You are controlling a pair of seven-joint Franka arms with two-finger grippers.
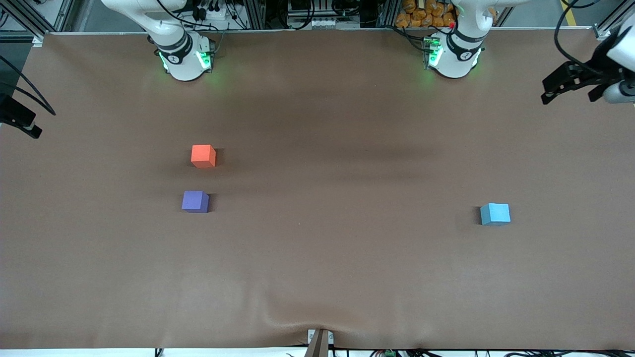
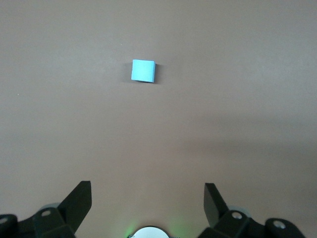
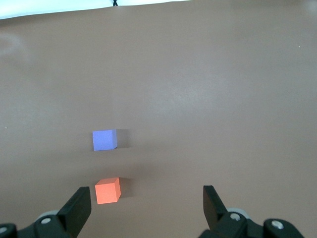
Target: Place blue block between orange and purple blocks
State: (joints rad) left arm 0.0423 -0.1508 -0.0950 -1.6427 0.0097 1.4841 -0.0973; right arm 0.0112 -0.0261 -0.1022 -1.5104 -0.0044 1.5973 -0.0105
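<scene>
Left wrist view: blue block [image 2: 143, 70] well apart from left claw [image 2: 147, 203]

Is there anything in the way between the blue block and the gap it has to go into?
Nothing visible: bare table lies between the blue block and the gap between the orange block and purple block.

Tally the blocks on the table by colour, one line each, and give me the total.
Orange-red matte cube: 1
Violet-purple matte cube: 1
Light sky-blue matte cube: 1
Total: 3 blocks
</scene>
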